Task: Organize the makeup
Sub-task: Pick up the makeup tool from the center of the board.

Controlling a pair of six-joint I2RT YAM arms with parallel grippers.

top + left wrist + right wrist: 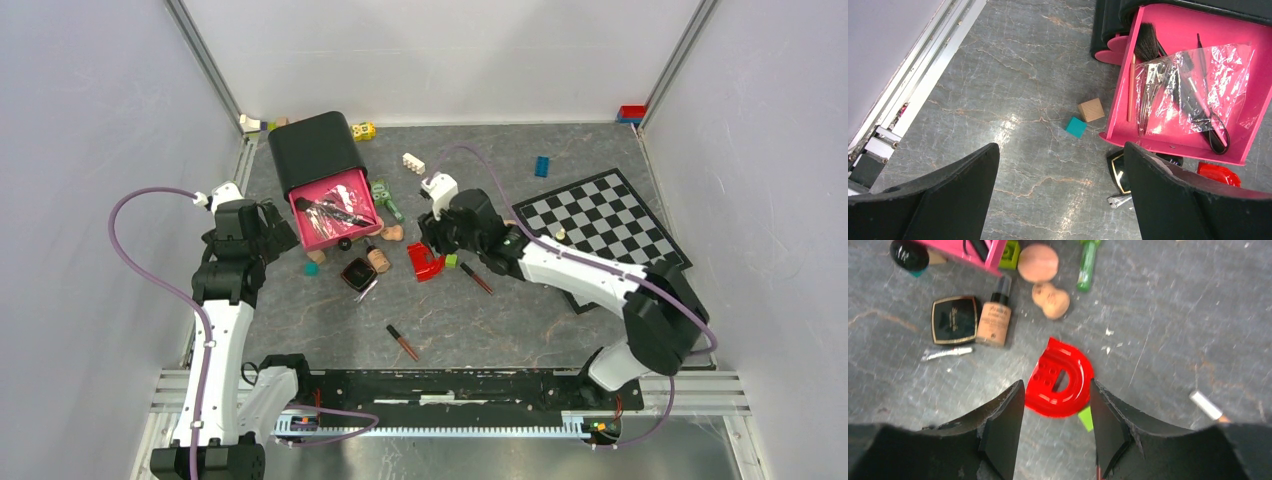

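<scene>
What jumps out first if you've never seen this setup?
The bright pink plastic tray sticking out of the black case, left of centre, holds a brush and a crinkled clear bag. Next come the glossy red D-shaped piece on the grey table below the right end effector, and the black-and-white chequered board at the right.

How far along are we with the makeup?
Done: a brush and pencil lie in the pink drawer. In hand: nothing; left tool open and empty, right tool part open, well above the table near the red D-piece. Left: compact, bottle, sponges and two dark tubes on the table.
</scene>
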